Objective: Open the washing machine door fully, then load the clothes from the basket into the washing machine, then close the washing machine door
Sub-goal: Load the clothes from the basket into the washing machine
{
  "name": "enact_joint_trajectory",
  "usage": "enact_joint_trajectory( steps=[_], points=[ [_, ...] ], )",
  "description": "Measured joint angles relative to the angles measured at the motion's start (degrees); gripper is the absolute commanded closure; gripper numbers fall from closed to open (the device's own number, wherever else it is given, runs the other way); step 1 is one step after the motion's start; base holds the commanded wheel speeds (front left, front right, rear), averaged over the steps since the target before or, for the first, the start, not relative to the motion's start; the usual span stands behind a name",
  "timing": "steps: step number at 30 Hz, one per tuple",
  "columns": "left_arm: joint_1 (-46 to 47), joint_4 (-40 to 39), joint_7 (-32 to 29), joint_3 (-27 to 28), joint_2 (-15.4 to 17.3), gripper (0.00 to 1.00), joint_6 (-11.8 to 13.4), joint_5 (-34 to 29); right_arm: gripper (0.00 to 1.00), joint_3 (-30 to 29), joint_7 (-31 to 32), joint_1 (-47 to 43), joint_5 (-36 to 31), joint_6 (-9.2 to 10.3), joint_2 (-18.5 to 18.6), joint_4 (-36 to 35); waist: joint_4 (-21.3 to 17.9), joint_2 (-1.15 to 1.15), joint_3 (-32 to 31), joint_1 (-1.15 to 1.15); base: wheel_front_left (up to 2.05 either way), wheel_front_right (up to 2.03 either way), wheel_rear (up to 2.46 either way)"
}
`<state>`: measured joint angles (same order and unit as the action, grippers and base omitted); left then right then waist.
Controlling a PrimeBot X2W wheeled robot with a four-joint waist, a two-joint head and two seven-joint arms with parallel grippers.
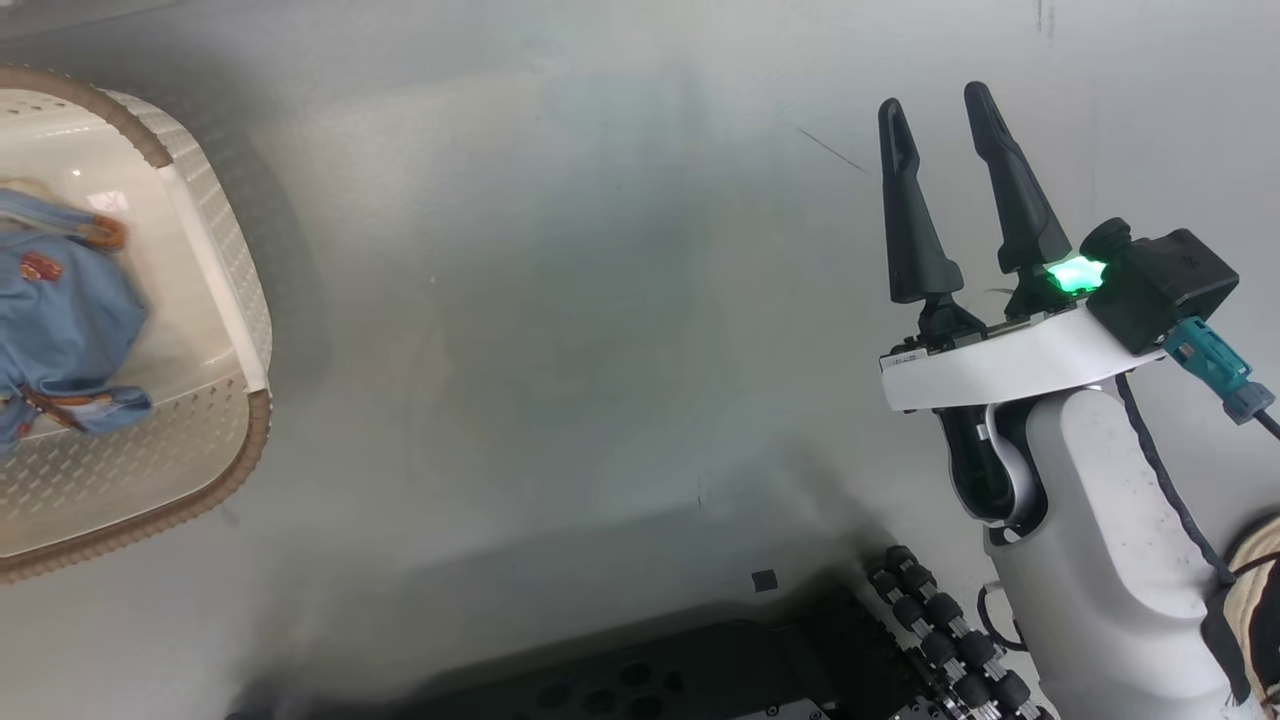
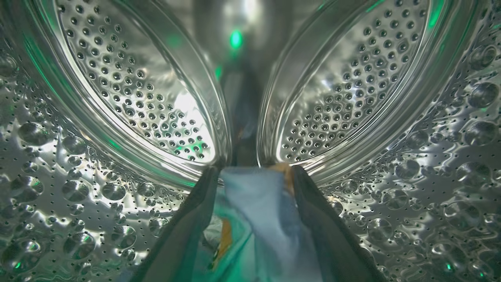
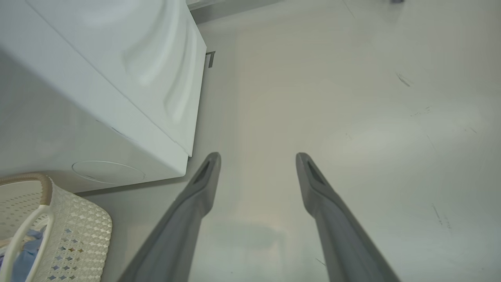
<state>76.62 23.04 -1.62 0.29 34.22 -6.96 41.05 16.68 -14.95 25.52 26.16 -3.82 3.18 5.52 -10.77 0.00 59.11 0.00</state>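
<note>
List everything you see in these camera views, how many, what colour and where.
basket: one, cream with brown rim, on the floor.
clothes in basket: one bundle, light blue with orange print.
washing machine: one, white, near the basket.
drum: one, perforated steel, left wrist view.
cloth in drum: one piece, light blue with orange.
floor: pale grey.
robot base: black, with rollers, head view's bottom.
right gripper: open, dark fingers, above bare floor.
left gripper: open, inside the drum, cloth between its fingers.

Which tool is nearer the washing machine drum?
Left. The left tool is inside the drum, open, with the clothes lying between its fingers. The right tool hangs outside, over the floor beside the washing machine.
</note>
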Motion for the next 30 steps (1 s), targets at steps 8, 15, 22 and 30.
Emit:
enact_joint_trajectory(
  steps=[8,15,22,30],
  points=[
    [-4.89,2.45,4.52,-0.57,-1.48,0.00,0.00,0.31,0.00,-1.80,0.00,0.26,-1.19,0.00,0.01,0.59,1.10,0.00,-2.56,0.00,0.00,0.00,0.00],
    [-9.21,3.32,9.03,-2.13,-3.19,0.00,-0.23,0.63,0.00,-3.21,0.00,0.25,-2.27,0.00,0.03,1.27,2.62,0.00,-5.39,0.00,0.00,0.00,0.00],
    [-13.97,4.43,13.46,-3.19,-4.20,0.00,-0.23,0.73,0.00,-4.17,0.00,-0.04,-2.72,-0.07,0.02,1.99,3.87,0.00,-8.49,0.00,0.00,0.00,0.00],
    [-21.76,5.58,15.91,-4.93,-7.26,0.00,-0.23,1.71,0.00,-5.65,0.00,-1.04,-3.72,-0.14,0.00,2.91,5.41,0.00,-13.38,0.00,0.00,0.00,0.00]
  ],
)
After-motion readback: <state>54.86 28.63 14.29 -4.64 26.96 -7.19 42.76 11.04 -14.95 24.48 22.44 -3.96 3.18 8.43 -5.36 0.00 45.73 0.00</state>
